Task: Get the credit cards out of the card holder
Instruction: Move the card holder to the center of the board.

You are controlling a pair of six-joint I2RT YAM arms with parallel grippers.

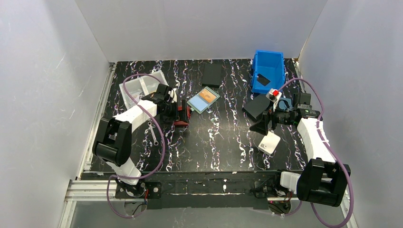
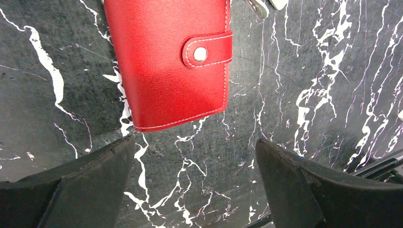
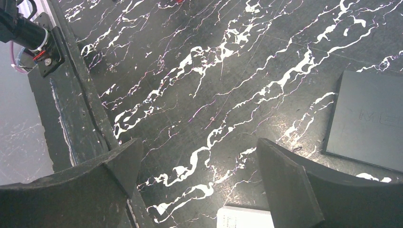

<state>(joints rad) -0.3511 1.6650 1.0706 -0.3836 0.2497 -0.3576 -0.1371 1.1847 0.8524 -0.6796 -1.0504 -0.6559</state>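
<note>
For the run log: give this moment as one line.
red leather card holder: snapped shut | left fingers: open, empty | right fingers: open, empty

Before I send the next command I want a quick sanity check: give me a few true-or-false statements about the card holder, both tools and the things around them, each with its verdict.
1. The card holder is closed, with its snap tab fastened. True.
2. The left tool is clamped on the card holder. False: its jaws stand open, and the holder lies on the table beyond the fingertips, untouched.
3. The right tool holds a card. False: it is open and empty above the table.
4. A blue bin stands at the far right of the table. True.
5. The teal-framed case lies inside the blue bin. False: it lies on the table near the card holder.
</note>
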